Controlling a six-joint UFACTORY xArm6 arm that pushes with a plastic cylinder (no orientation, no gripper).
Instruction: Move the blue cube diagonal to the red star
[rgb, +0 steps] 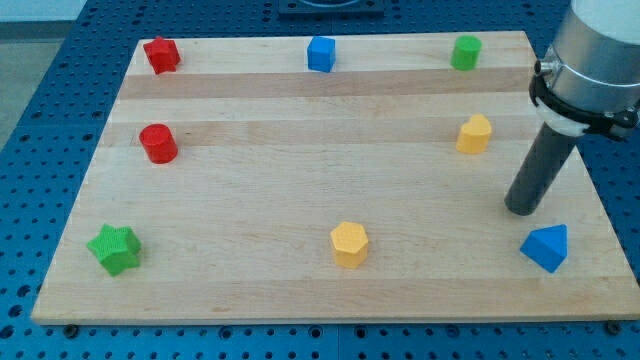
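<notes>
The blue cube (321, 54) sits near the view's top edge of the wooden board (300, 180), about midway across. The red star (161, 54) lies at the top left corner, well left of the cube and level with it. My tip (521, 208) rests on the board at the right side, far from both, just above and left of a blue triangular block (546, 247) and below a yellow block (474, 133).
A red cylinder (158, 143) stands at the left. A green star (114, 248) lies at the bottom left. A yellow hexagonal block (350, 243) sits at the bottom middle. A green cylinder (465, 52) stands at the top right.
</notes>
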